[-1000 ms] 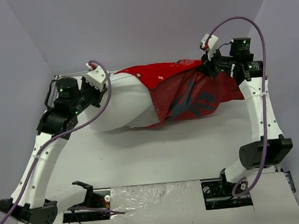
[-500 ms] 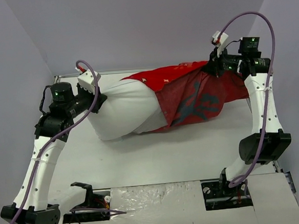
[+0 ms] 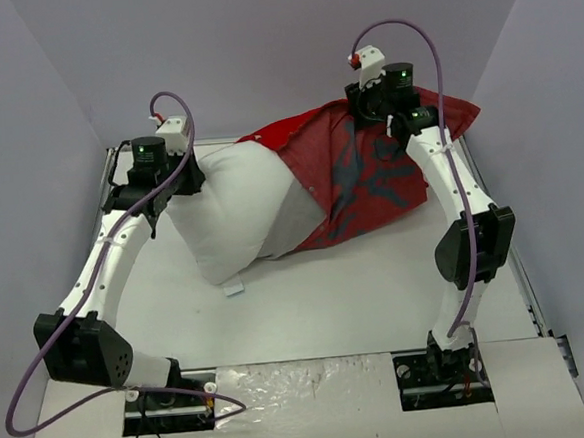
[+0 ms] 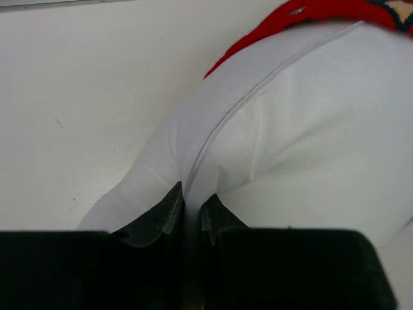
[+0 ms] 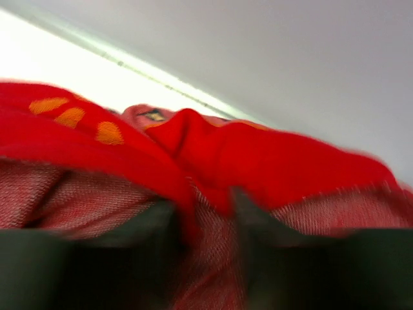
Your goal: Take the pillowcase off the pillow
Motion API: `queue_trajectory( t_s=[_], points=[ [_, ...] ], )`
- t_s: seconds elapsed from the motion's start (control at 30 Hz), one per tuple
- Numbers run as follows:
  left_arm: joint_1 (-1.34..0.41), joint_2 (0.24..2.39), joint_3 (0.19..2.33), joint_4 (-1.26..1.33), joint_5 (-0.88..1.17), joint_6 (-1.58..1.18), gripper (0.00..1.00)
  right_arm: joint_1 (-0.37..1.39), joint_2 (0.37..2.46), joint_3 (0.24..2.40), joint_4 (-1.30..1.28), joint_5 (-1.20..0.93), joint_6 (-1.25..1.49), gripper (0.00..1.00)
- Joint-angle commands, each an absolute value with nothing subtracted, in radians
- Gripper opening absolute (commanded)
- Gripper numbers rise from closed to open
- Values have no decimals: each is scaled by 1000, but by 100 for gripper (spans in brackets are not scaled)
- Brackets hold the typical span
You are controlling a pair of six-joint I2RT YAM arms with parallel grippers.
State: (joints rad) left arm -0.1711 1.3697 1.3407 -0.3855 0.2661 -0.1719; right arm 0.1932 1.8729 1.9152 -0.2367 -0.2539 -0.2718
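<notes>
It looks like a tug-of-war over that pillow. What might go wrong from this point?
1. The left tool pinches only a thin corner of the pillow along its seam. A hard pull might slip it free.
2. The right tool has pillowcase fabric between its jaws, but the blurred view shows no firm grip. It could lose the cloth.
3. Part of the pillow is inside the pillowcase, so its plump bulk may jam at the opening.

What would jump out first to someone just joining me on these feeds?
The bright red pillowcase covers only the right end of the big white pillow, mid-scene. The left gripper pinches the pillow's bare left corner. Red fabric lies between the fingers of the right gripper, its grip too blurred to judge.
</notes>
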Motion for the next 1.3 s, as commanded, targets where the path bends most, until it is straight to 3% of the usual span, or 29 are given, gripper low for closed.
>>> queue_trajectory(
  t_s=[0.0,0.07,0.1,0.13,0.23,0.27,0.3,0.4,0.43,0.57,0.73,0.93,1.07,1.17,1.27],
  points=[
    [-164,1459,1441,-393,62,-281,2,192,1920,1936,-61,29,-201,50],
    [-164,1517,1491,-420,11,-310,2,190,1943,1994,-52,-41,-233,74],
    [-163,1538,1546,-446,-11,-319,2,183,1939,2009,-54,-123,-256,96],
    [-163,1552,1571,-457,-32,-319,3,173,1906,2014,-57,-203,-290,100],
    [-166,1580,1631,-437,-61,-282,8,114,1768,1953,-84,-584,-509,100],
    [-169,1563,1631,-413,-57,-263,18,103,1732,1913,-125,-638,-596,100],
    [-172,1546,1626,-349,-48,-221,54,92,1683,1905,-168,-684,-642,100],
    [-204,1467,1591,-208,0,-117,94,28,1622,1841,-351,-846,-806,100],
    [-227,1448,1595,-196,35,-95,97,2,1606,1800,-376,-880,-842,100],
    [-322,1355,1579,-279,31,-2,97,-80,1519,1532,-494,-852,-1011,100],
    [-480,1197,1404,-374,-89,-30,97,-146,1502,1389,-497,-799,-1000,100],
    [-724,1098,1209,-491,-176,-386,100,-170,1644,1451,-494,-770,-936,100],
    [-940,1198,1170,-618,-452,-494,99,-169,1750,1537,-492,-804,-825,100],
    [-956,1265,1169,-710,-599,-577,98,-164,1793,1575,-495,-834,-750,99],
    [-901,1238,1120,-784,-723,-881,94,-144,1775,1548,-499,-836,-738,99]
  ],
)
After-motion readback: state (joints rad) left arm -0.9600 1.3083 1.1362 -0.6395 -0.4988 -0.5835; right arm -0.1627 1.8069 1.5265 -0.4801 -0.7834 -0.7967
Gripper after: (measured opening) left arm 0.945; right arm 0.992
